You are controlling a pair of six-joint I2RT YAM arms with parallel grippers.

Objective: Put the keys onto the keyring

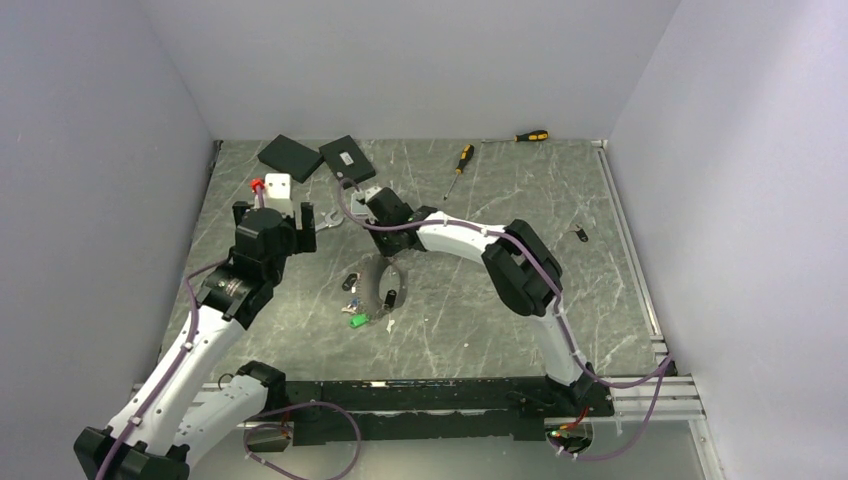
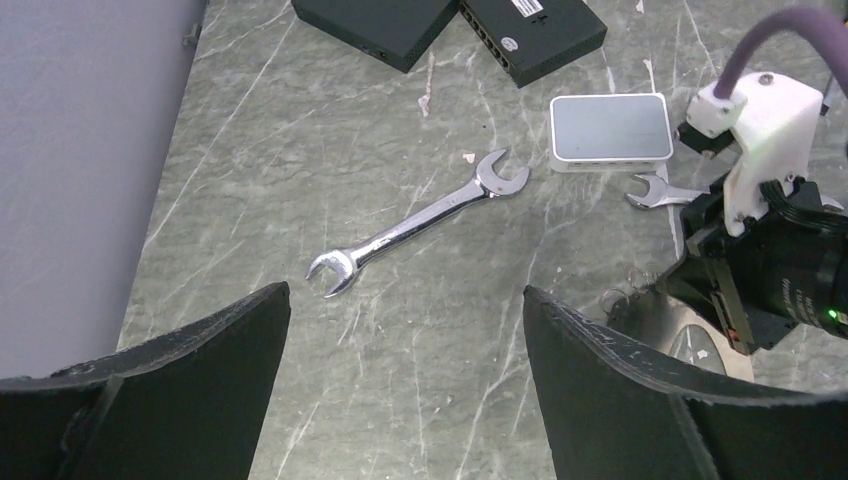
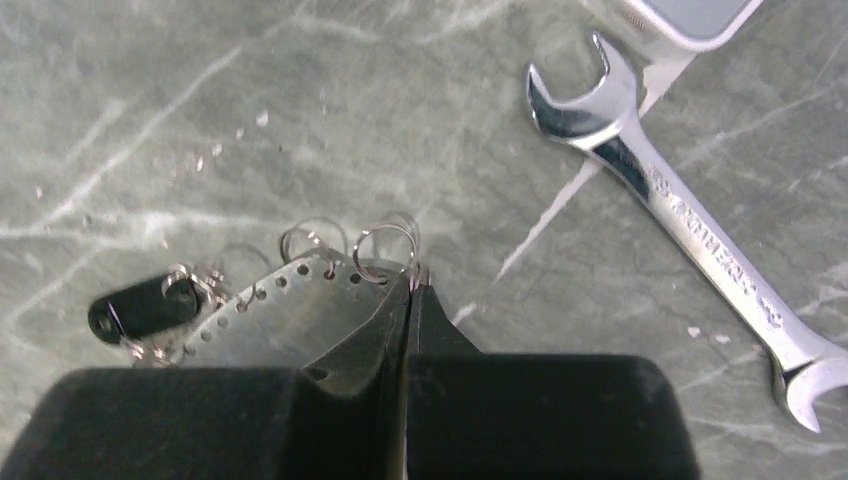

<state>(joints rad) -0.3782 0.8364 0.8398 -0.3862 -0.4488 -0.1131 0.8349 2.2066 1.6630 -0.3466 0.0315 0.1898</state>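
The keyring (image 3: 285, 310) is a silvery curved metal band with a row of holes along its edge and small split rings hooked through some of them. My right gripper (image 3: 411, 283) is shut on its end, low over the table. A black-headed key (image 3: 140, 307) hangs on the band at the left. In the top view the keyring (image 1: 384, 283) curves down from my right gripper (image 1: 385, 245), with a black key (image 1: 349, 281), another key (image 1: 389, 297) and a green-tagged key (image 1: 356, 320) around it. My left gripper (image 2: 405, 300) is open and empty, left of the keyring (image 2: 690, 345).
Two silver spanners (image 2: 420, 220) (image 2: 662, 193) lie near a white box (image 2: 610, 127). Two black boxes (image 1: 318, 155) sit at the back, and two screwdrivers (image 1: 460, 160) (image 1: 531, 136) at the back right. A small dark item (image 1: 579, 236) lies alone at the right.
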